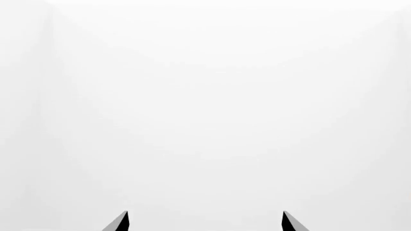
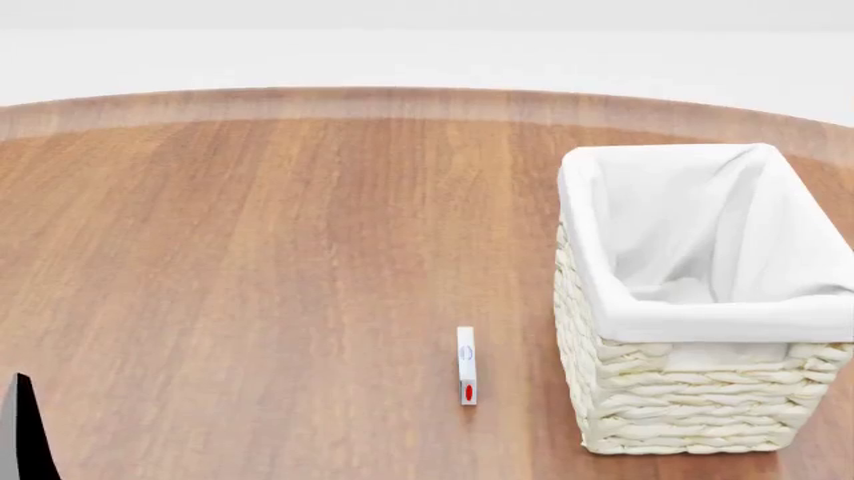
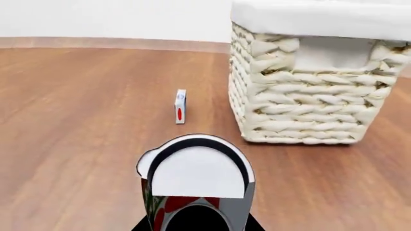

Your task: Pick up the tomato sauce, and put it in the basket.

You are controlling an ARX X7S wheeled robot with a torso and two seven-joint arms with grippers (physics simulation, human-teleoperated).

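In the right wrist view the tomato sauce, a tin can with a silver top and red tomatoes on its label, fills the lower middle. My right gripper is shut on it, with only dark finger edges showing beside the can. The can is lifted over the wooden table, short of the basket. The cream wicker basket with a white cloth lining stands at the right of the head view. The can and right gripper are out of the head view. My left gripper is open and empty, facing a blank white surface.
A small thin white box with a red mark stands on the wooden table left of the basket; it also shows in the right wrist view. A dark sliver of my left arm is at the lower left edge.
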